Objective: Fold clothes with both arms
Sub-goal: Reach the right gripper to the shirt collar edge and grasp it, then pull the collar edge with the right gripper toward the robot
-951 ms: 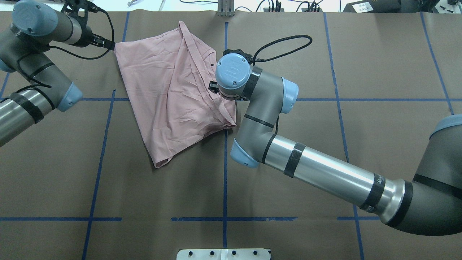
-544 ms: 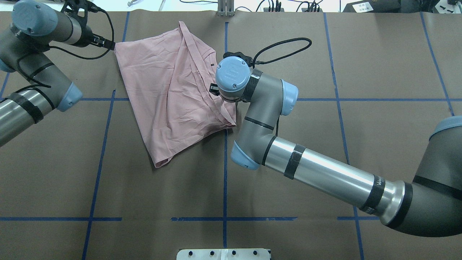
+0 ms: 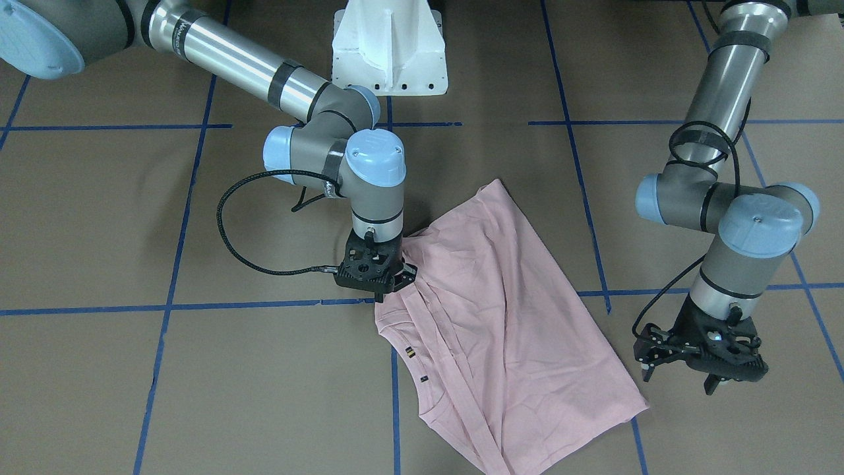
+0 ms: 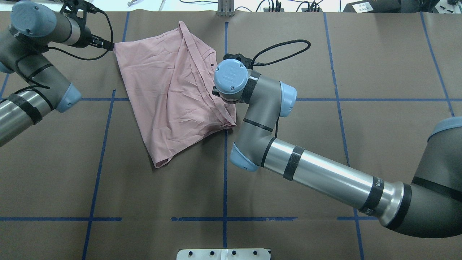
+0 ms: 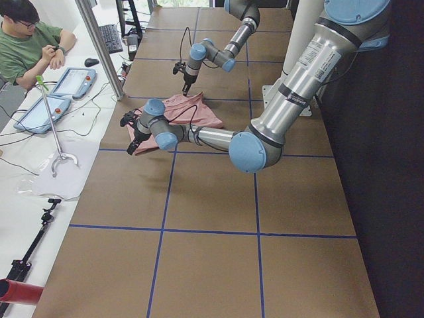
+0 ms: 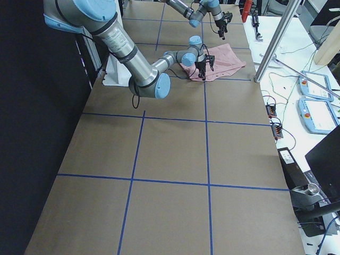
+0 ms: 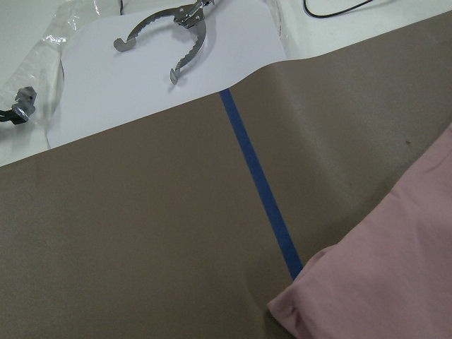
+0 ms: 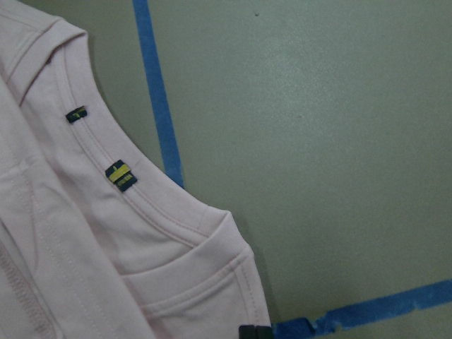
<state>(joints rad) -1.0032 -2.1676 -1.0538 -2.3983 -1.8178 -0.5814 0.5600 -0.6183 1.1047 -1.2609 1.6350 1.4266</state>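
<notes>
**tape_grid:** ok, starting with the right gripper [image 3: 386, 285]. Its tips are pushed down into the edge of the shirt [image 3: 514, 330], close to the neckline, and the cloth lies flat around them. Honestly can't tell if the jaws are pinched on fabric or just sitting there. Its wrist camera only catches a dark sliver at the bottom of the picture.

**foldbot_fan:** yeah, too hidden to call. The left gripper [image 3: 678, 381] is easier. Its jaws are spread wide and point down at the table [image 3: 198, 396], just beside the shirt's outer corner. The nearer finger [image 3: 645, 375] doesn't touch the hem.

**tape_grid:** and where's the shirt sitting overall?

**foldbot_fan:** It's pale pink, wrinkled, lying mostly flat on the brown table, on the far side from the robot and mostly in its left half. It crosses one of the blue tape lines [image 3: 606, 293]. A long strip of cloth is folded over along its length. There's a small dark-and-yellow tag [image 8: 121, 175] on the neckband, with a smaller one a bit further along.

**tape_grid:** The right arm [image 4: 325, 173] reaches in diagonally to the shirt's edge at the middle of the table. The left arm [image 4: 18, 110] bends in from the side. The white pedestal [image 3: 389, 46] stands at the robot's end. Off to one side a person [image 5: 26, 50] in a green top sits at a white bench.
</notes>
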